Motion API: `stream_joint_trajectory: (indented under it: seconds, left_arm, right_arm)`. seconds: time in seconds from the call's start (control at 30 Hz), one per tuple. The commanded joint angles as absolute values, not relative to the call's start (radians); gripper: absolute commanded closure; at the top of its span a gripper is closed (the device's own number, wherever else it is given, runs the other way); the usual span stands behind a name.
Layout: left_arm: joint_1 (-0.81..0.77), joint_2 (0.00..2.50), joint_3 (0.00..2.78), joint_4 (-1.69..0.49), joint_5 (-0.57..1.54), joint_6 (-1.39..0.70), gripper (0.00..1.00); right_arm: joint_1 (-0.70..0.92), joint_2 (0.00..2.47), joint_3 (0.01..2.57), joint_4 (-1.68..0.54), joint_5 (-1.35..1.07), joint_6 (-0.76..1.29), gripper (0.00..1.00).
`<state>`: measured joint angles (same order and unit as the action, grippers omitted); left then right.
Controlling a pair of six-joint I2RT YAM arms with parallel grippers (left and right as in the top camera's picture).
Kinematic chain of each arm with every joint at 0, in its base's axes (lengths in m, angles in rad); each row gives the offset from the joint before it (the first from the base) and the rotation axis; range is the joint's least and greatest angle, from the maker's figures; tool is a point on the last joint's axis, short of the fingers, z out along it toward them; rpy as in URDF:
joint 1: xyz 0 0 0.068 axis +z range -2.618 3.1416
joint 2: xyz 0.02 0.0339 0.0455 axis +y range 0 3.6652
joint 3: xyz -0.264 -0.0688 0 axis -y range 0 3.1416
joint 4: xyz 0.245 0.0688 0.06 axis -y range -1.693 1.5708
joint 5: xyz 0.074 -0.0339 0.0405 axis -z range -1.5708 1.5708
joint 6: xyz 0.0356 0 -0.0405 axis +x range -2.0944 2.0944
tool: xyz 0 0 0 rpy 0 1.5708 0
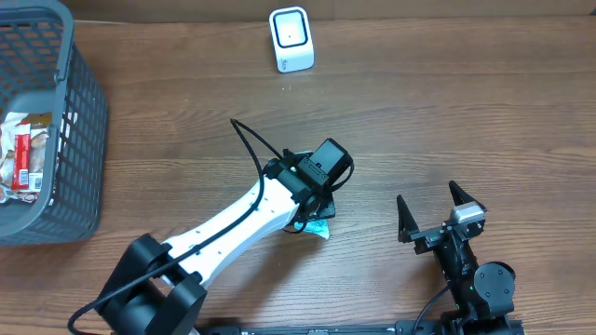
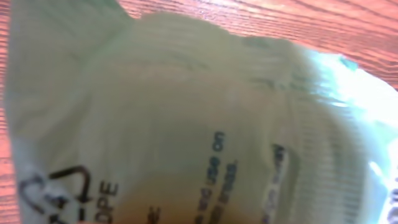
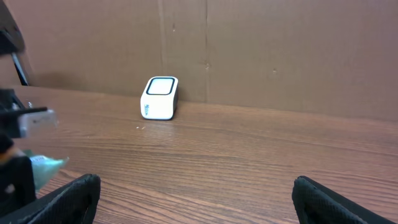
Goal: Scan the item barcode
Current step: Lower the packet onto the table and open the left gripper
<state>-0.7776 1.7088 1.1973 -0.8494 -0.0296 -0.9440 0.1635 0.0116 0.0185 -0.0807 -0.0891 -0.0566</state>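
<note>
The item is a pale plastic packet [image 2: 186, 118] with dark print and a teal edge. It fills the left wrist view, so that gripper's fingers are hidden there. From overhead, a teal corner of the packet [image 1: 321, 230] pokes out under my left gripper [image 1: 315, 210] at mid-table. The arm hides the jaws, so any hold on the packet stays unseen. The white barcode scanner [image 1: 291, 39] stands at the table's back edge, far from the packet. My right gripper [image 1: 436, 210] stands wide open over bare wood at the front right, facing the scanner [image 3: 160, 98].
A grey mesh basket [image 1: 86, 140] at the far left holds several snack packets [image 1: 22, 154]. A cardboard wall [image 3: 280, 50] rises behind the scanner. The left arm's black cable [image 1: 251, 144] loops above the table.
</note>
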Motion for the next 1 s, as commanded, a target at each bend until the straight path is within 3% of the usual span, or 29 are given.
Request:
stream_joint_trajectory:
  seconds: [0.0, 0.13, 0.2, 0.23, 0.57, 0.97]
  left_arm:
    - [-0.781, 1.769, 1.199, -0.843, -0.015, -0.957, 0.56]
    - [-0.779, 1.786, 1.201, -0.836, -0.002, -0.938, 0.41]
    - [-0.779, 1.786, 1.207, -0.837, -0.002, -0.938, 0.1]
    - [-0.779, 1.786, 1.21, -0.836, 0.001, -0.933, 0.0]
    - [-0.779, 1.784, 1.367, -0.976, -0.019, -0.893, 0.0]
    - [-0.757, 1.784, 1.723, -1.297, -0.238, -0.776, 0.0]
  right_arm:
    - [0.16, 0.003, 0.008, -0.077, -0.08, -0.061, 0.0]
    - [0.16, 0.003, 0.008, -0.077, -0.08, -0.061, 0.0]
    - [0.16, 0.003, 0.008, -0.077, -0.08, -0.061, 0.0]
    - [0.16, 0.003, 0.008, -0.077, -0.08, -0.061, 0.0]
    - [0.16, 0.003, 0.008, -0.077, -0.08, -0.061, 0.0]
    - [0.16, 0.003, 0.008, -0.077, -0.08, -0.061, 0.0]
